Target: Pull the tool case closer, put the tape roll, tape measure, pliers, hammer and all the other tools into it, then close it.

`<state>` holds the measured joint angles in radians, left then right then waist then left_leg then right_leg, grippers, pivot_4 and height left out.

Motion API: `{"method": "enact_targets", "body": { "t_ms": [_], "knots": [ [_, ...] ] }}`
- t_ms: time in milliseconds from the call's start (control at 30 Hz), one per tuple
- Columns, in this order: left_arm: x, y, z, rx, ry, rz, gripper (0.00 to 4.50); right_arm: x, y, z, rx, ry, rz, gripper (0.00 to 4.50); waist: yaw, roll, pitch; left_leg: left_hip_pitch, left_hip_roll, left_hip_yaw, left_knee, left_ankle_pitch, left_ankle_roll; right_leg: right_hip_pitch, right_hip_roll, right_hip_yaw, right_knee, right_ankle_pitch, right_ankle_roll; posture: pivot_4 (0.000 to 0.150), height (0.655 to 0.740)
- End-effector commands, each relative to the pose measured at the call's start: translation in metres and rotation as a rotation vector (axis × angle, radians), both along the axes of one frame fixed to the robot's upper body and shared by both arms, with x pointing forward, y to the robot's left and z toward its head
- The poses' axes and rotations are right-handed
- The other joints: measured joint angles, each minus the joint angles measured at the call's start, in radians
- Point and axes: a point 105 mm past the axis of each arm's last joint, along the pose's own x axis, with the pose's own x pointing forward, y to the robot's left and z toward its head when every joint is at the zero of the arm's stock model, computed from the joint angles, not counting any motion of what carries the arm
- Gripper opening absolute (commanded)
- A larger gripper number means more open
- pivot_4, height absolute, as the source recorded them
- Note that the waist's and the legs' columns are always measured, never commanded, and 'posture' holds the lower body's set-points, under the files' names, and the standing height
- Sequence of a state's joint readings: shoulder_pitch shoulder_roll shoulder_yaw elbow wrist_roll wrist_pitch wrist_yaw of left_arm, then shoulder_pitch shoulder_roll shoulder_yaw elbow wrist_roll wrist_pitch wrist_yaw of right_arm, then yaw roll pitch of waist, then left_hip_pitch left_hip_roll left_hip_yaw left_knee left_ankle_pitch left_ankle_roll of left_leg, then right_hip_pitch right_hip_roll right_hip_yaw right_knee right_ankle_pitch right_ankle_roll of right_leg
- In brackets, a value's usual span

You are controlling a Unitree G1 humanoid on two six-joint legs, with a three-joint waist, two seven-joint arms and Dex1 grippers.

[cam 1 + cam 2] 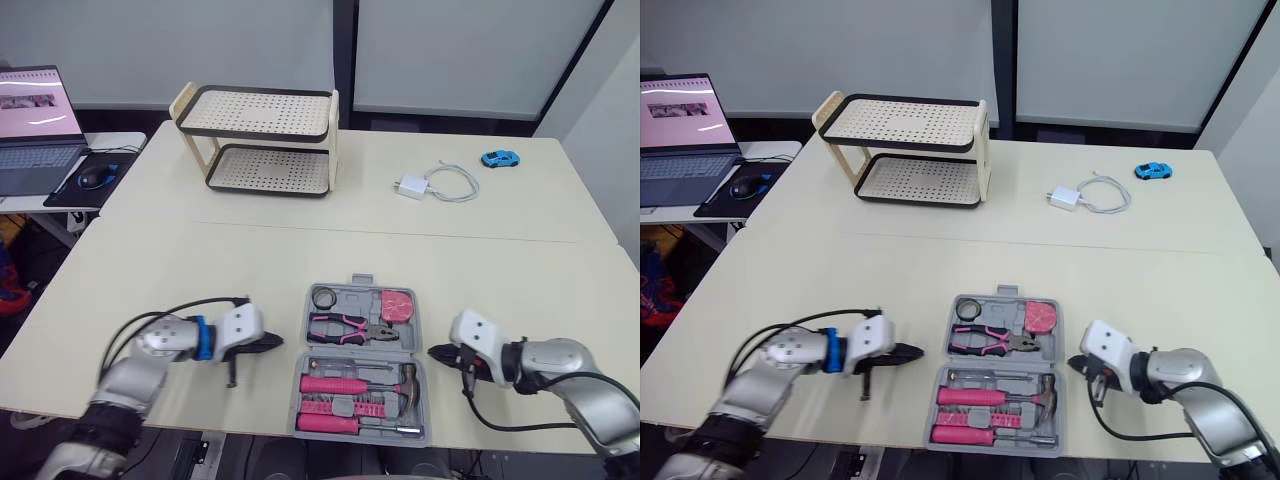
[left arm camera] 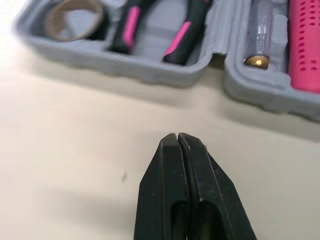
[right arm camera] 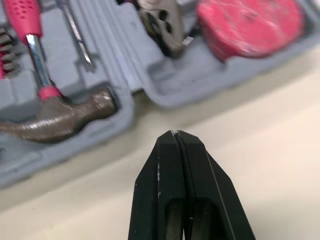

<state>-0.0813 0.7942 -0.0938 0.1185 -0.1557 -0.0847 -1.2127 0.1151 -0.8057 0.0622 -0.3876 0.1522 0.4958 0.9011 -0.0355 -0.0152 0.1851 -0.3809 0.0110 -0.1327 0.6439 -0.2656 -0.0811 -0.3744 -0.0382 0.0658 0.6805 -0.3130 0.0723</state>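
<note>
Tool case (image 1: 355, 300) full; L gripper (image 1: 274, 342) & R gripper (image 1: 436, 352) jaws together. We'd fold far half over evenly, 2 sides.

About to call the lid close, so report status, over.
Left gripper, right gripper: jaws shut, flanking tool case. Case open; pliers, hammer seated inside. Nothing between grippers and case.

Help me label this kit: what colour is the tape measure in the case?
Pink. The tape measure shows best in the right wrist view.
</note>
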Motion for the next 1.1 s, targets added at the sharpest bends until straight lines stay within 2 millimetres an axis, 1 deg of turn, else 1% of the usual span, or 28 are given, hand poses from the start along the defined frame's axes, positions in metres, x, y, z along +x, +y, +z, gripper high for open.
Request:
{"method": "enact_targets", "body": {
  "t_ms": [33, 133, 233, 300, 433, 567, 633, 733, 900, 1100],
  "knots": [
    [-0.035, -0.026, 0.024, -0.105, 0.003, -0.146, 0.0, -0.003, 0.003, 0.023, 0.042, -0.085, -0.01, 0.02, 0.002, 0.0, 0.0, 0.0, 0.0, 0.0, 0.0, 0.0, 0.0, 0.001, 0.0, 0.0, 0.0, 0.0, 0.0, 0.15, 0.735],
    [-0.057, -0.046, 0.03, -0.15, 0.018, -0.215, 0.0, -0.009, 0.006, 0.031, 0.077, -0.098, -0.03, 0.02, 0.004, 0.0, 0.0, 0.001, 0.0, 0.0, 0.001, 0.0, 0.0, 0.002, -0.001, 0.0, 0.0, 0.0, 0.0, 0.15, 0.735],
    [-0.067, -0.065, 0.028, -0.164, 0.016, -0.263, 0.0, -0.012, 0.01, 0.037, 0.103, -0.101, -0.048, 0.02, 0.005, 0.001, 0.0, 0.001, 0.0, 0.0, 0.001, 0.0, 0.0, 0.002, 0.0, 0.0, 0.0, 0.0, 0.0, 0.15, 0.735],
    [-0.069, -0.073, 0.025, -0.159, 0.014, -0.286, 0.0, -0.013, 0.011, 0.039, 0.113, -0.101, -0.058, 0.02, 0.005, 0.001, -0.001, 0.002, 0.0, 0.001, 0.001, 0.0, 0.0, 0.002, 0.0, 0.001, 0.0, 0.0, 0.0, 0.15, 0.735],
    [-0.064, -0.101, 0.012, -0.143, 0.004, -0.352, 0.0, -0.014, 0.015, 0.039, 0.129, -0.084, -0.078, 0.02, 0.005, 0.001, -0.001, 0.002, 0.0, 0.001, 0.001, 0.0, 0.0, 0.002, 0.0, 0.001, 0.0, 0.0, 0.0, 0.15, 0.735],
    [-0.058, -0.116, 0.006, -0.133, 0.003, -0.37, 0.0, -0.015, 0.016, 0.037, 0.122, -0.074, -0.075, 0.02, 0.002, 0.0, -0.001, 0.001, 0.0, 0.0, 0.001, 0.0, 0.0, 0.002, 0.0, 0.0, 0.0, 0.0, 0.0, 0.15, 0.735],
    [-0.056, -0.117, 0.0, -0.103, 0.006, -0.386, 0.0, -0.015, 0.015, 0.036, 0.12, -0.073, -0.077, 0.02, 0.002, 0.001, -0.001, 0.002, 0.0, 0.0, 0.001, 0.0, 0.0, 0.002, 0.0, 0.0, 0.0, 0.0, 0.0, 0.15, 0.735],
    [-0.056, -0.114, -0.01, -0.055, 0.021, -0.415, 0.0, -0.014, 0.013, 0.037, 0.115, -0.077, -0.079, 0.02, 0.002, 0.001, -0.001, 0.002, 0.0, 0.0, 0.001, 0.0, 0.0, 0.002, 0.0, 0.001, 0.0, 0.0, 0.0, 0.15, 0.735],
    [-0.062, -0.114, -0.016, -0.038, 0.068, -0.461, 0.0, -0.013, 0.01, 0.037, 0.109, -0.084, -0.087, 0.02, 0.003, 0.001, -0.001, 0.001, 0.0, 0.0, 0.001, 0.0, 0.0, 0.002, 0.0, 0.0, 0.0, 0.0, 0.0, 0.15, 0.735],
    [-0.06, -0.115, -0.027, 0.006, 0.088, -0.46, 0.0, -0.012, 0.007, 0.035, 0.095, -0.08, -0.086, 0.02, 0.003, 0.001, -0.001, 0.001, 0.0, 0.0, 0.001, 0.0, 0.0, 0.002, 0.0, 0.0, 0.0, 0.0, 0.0, 0.15, 0.735]
  ]
}}
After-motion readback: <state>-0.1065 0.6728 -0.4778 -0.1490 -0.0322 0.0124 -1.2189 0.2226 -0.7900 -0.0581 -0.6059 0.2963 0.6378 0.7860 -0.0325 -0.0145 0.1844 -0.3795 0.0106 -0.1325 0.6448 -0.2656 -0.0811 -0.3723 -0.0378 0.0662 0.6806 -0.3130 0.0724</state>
